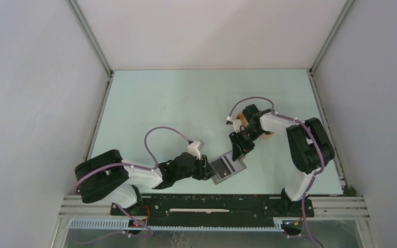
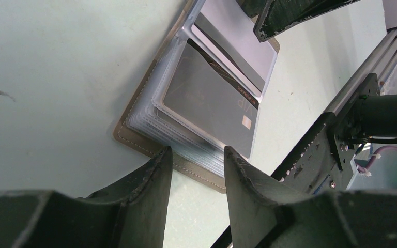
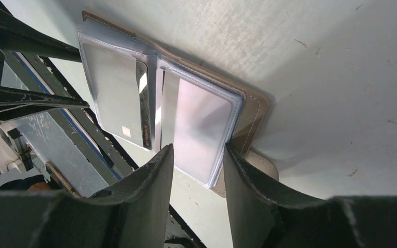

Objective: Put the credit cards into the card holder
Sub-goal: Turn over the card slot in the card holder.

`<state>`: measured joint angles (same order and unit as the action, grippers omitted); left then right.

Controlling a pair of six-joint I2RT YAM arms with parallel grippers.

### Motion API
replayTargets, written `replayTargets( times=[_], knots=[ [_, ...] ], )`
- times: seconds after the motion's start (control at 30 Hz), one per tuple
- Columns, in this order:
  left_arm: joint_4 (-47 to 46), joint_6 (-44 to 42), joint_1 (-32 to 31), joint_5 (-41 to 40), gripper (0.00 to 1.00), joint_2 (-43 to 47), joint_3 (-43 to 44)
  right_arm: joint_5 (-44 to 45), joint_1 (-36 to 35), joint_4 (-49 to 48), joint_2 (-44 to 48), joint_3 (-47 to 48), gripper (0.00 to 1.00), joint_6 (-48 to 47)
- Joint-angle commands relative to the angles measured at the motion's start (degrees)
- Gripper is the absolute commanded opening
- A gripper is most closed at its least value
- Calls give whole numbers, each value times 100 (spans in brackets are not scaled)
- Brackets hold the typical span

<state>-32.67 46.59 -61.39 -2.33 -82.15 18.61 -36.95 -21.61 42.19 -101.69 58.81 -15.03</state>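
Note:
The card holder lies open and flat near the table's front edge, with clear plastic sleeves on its tan-grey cover. A dark credit card with a chip and a gold "VIP" stripe sits inside one sleeve; in the right wrist view that card is in the left page. Another credit card is in view in the opposite page. My left gripper is open, its tips at the holder's near edge with nothing between them. My right gripper is open above the opposite page's corner, gripping nothing.
A peach-coloured tray peeks out from under the right arm. The black and aluminium base rail runs just in front of the holder. One right gripper finger hangs over the holder's far side.

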Motion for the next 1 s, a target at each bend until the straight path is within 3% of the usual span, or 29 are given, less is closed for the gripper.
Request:
replayTargets(
  times=[0.0,0.97],
  knots=[
    [132,26,-27,-101,47,-105,264,-167,18,44,-111,200,49,57],
    [136,26,-31,-40,47,-208,341,340,-106,142,-206,244,58,51]
  ],
)
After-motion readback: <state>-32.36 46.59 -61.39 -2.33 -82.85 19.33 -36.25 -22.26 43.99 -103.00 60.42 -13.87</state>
